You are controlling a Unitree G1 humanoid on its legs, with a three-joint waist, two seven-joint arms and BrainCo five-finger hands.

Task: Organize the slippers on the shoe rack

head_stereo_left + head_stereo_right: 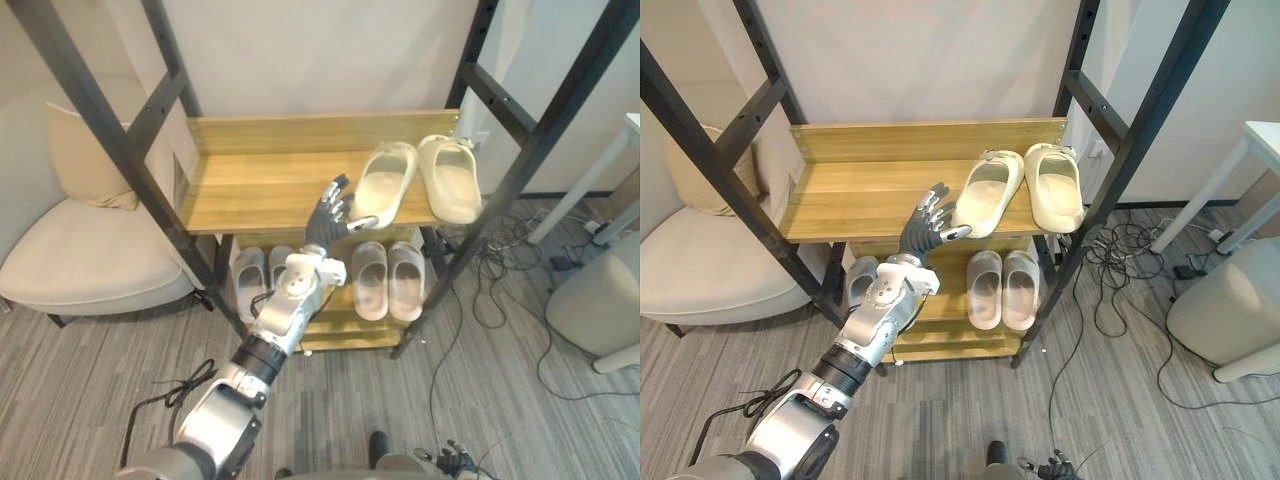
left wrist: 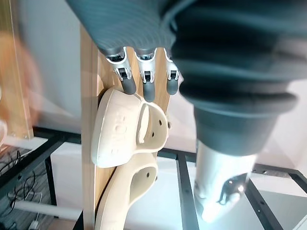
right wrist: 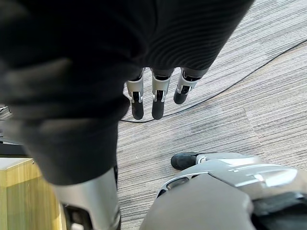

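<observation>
Two cream slippers lie on the upper wooden shelf (image 1: 260,185) of the shoe rack. The left slipper (image 1: 385,180) is turned at an angle, while the right slipper (image 1: 450,178) lies straight. My left hand (image 1: 325,225) is open at the shelf's front edge, fingers straight, its thumb right beside the angled slipper's heel. In the left wrist view the fingers (image 2: 148,88) point toward both slippers (image 2: 124,129) and hold nothing. My right hand (image 3: 158,103) hangs open above the floor.
On the lower shelf, one pair of pale slippers (image 1: 388,280) sits on the right and another pair (image 1: 262,275) on the left. Black rack posts (image 1: 120,150) frame the shelves. A beige armchair (image 1: 80,250) stands at the left; cables (image 1: 500,270) and a pale stool (image 1: 600,300) are at the right.
</observation>
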